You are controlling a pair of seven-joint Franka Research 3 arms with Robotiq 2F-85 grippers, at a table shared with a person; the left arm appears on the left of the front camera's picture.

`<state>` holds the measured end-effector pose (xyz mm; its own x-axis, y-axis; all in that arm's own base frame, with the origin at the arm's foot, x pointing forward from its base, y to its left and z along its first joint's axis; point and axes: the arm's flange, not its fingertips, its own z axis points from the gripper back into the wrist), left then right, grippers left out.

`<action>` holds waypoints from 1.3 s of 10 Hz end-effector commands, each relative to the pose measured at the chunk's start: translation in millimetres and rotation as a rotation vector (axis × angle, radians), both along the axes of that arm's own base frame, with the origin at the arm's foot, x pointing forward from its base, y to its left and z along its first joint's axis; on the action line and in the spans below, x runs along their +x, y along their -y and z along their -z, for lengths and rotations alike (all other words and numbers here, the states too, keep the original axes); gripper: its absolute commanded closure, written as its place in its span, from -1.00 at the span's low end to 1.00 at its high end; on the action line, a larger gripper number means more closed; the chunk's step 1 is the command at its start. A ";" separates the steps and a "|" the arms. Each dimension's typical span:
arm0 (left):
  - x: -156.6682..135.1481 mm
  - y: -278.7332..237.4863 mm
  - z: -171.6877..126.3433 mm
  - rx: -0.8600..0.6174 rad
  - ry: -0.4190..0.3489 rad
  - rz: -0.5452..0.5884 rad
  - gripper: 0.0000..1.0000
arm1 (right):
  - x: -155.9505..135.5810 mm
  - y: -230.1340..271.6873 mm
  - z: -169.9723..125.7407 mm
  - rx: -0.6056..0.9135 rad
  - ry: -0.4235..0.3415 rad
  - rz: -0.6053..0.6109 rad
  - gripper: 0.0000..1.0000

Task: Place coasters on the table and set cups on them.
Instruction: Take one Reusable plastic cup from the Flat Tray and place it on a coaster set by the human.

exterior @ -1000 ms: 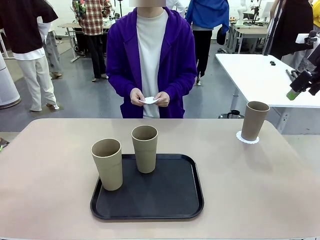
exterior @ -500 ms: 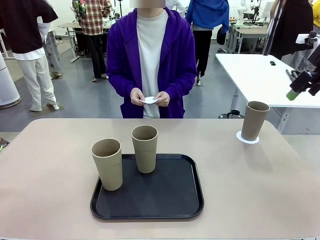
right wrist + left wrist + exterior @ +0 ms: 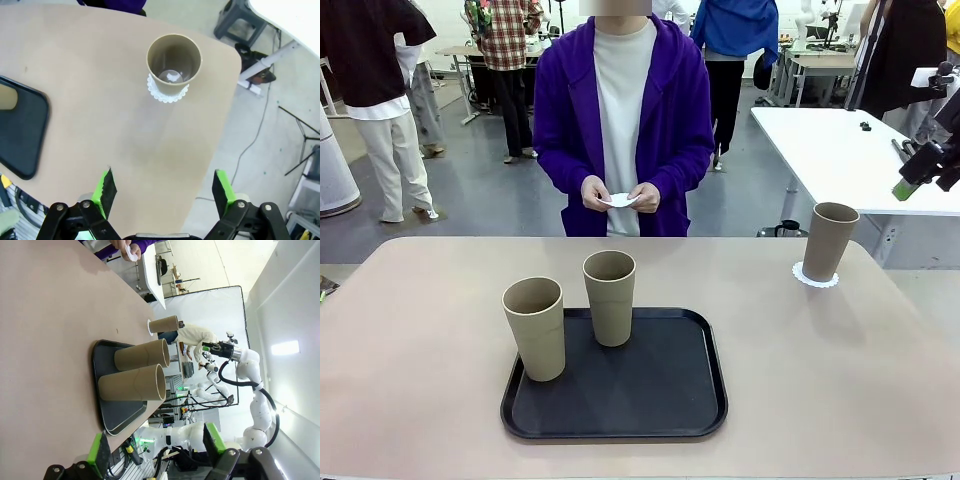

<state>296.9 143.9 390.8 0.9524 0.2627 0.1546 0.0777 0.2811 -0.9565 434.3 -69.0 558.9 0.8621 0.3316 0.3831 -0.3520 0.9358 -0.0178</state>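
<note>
**A:** Where were the cups?

**B:** One cup (image 3: 830, 240) stood upright on a coaster (image 3: 816, 282) near the far right corner of the table (image 3: 420, 330). The coaster's lacy edge showed around the cup's base. The left cup (image 3: 535, 327) and the middle cup (image 3: 610, 297) stood upright on the black tray (image 3: 660, 400), which lay on the near middle of the table. The left cup was at the tray's left edge. The middle cup was a little farther back and to the right, near it but not touching.

**A:** Any other coaster?

**B:** The person at the far side held a white paper coaster (image 3: 620, 200) between both hands (image 3: 592, 193), in front of the body and off the table.

**A:** And the grippers?

**B:** The right gripper (image 3: 164, 189) hung above the table's right end with its jaws spread wide and nothing between them. Its wrist view looked down into the cup on the coaster. The left gripper (image 3: 155, 447) was just as wide and empty. Its wrist view looked across the tabletop at the tray's two cups from the side.
</note>
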 end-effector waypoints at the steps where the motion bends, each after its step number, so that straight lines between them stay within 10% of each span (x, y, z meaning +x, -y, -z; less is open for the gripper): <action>1: -0.6 -0.6 -0.3 -0.010 0.018 -0.001 -1.00 | -0.9 -0.8 4.2 -0.017 0.010 0.010 -1.00; 6: -0.6 -0.6 -0.3 -0.010 0.018 -0.001 -1.00 | -72.6 31.2 31.4 0.157 -0.174 0.150 -1.00; 11: -0.6 -0.6 -0.3 -0.010 0.018 -0.001 -1.00 | -95.3 49.8 49.5 0.165 -0.184 0.160 -1.00; 13: -0.6 -0.6 -0.3 -0.010 0.018 -0.001 -1.00 | -80.6 104.0 37.8 0.563 -0.290 0.126 -1.00</action>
